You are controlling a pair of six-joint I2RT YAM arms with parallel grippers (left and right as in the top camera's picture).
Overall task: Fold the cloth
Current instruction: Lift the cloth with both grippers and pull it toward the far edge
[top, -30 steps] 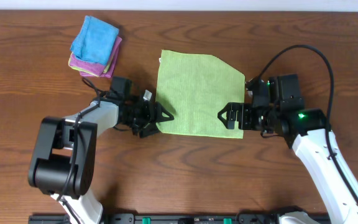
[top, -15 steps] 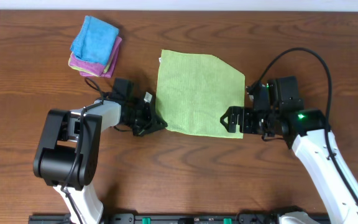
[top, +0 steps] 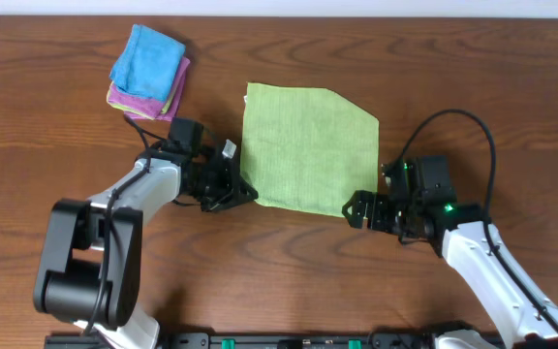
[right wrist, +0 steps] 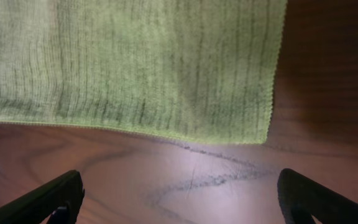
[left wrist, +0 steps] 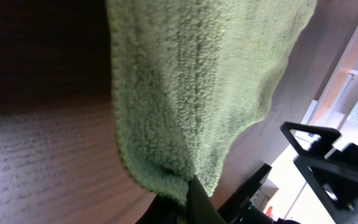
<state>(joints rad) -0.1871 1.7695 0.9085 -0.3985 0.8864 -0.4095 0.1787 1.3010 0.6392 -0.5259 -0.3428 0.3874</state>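
A light green cloth [top: 308,145] lies flat in the middle of the wooden table. My left gripper [top: 250,194] is shut on the cloth's front left corner. In the left wrist view the fuzzy green cloth [left wrist: 197,81] is pinched between the dark fingertips [left wrist: 194,202]. My right gripper [top: 355,208] stands open just in front of the cloth's front right corner, apart from it. In the right wrist view the cloth's hem [right wrist: 135,62] lies ahead. Bare wood shows between the two dark fingers [right wrist: 48,199].
A stack of folded cloths, blue on pink and yellow [top: 148,73], sits at the back left. A black cable [top: 453,121] loops above the right arm. The table is dark brown wood [top: 511,78].
The left gripper has shut on the cloth's front left corner. The right arm has drawn back toward the table's front, off the cloth's edge. The cloth has shifted slightly left.
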